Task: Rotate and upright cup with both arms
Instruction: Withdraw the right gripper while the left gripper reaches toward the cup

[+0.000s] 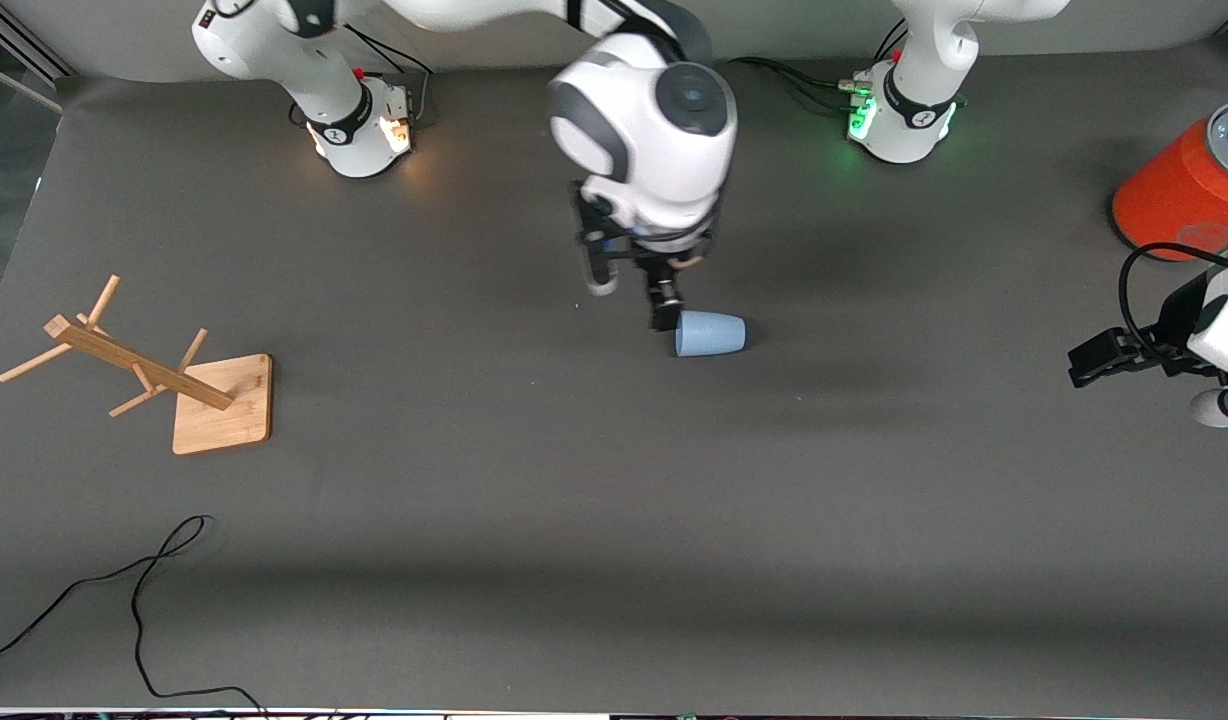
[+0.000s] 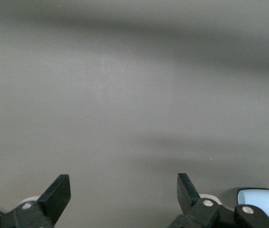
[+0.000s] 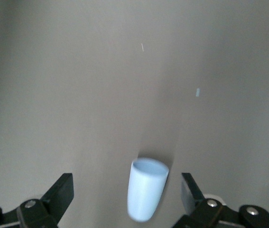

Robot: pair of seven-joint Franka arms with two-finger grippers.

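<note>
While the small light-blue tapered plastic cup (image 1: 710,333) lies on its side near the middle of the grey tabletop (image 1: 594,520), you have the right gripper (image 1: 634,290) well above the spot just beside it, on the side toward the edge where the arm bases stand. In the right wrist view the cup (image 3: 146,195) shows between the two black fingers (image 3: 58,192), which stand wide apart and touch nothing; its wider end shows as a pale rim (image 3: 149,166). Your left gripper (image 1: 1099,358) hangs by the table edge at the left arm's end, waiting, well apart from the cup. Its fingers (image 2: 58,194) are spread and hold nothing, and the cup (image 2: 262,203) shows only as a sliver at the margin of the left wrist view. A large orange-red cylinder with a grey top (image 1: 1189,185) stands near the corner at the left arm's end. An upright wooden peg rack on a square base (image 1: 149,375) stands toward the right arm's end, and a thin black cable (image 1: 139,590) trails near the corner closest to the front camera at that end.
</note>
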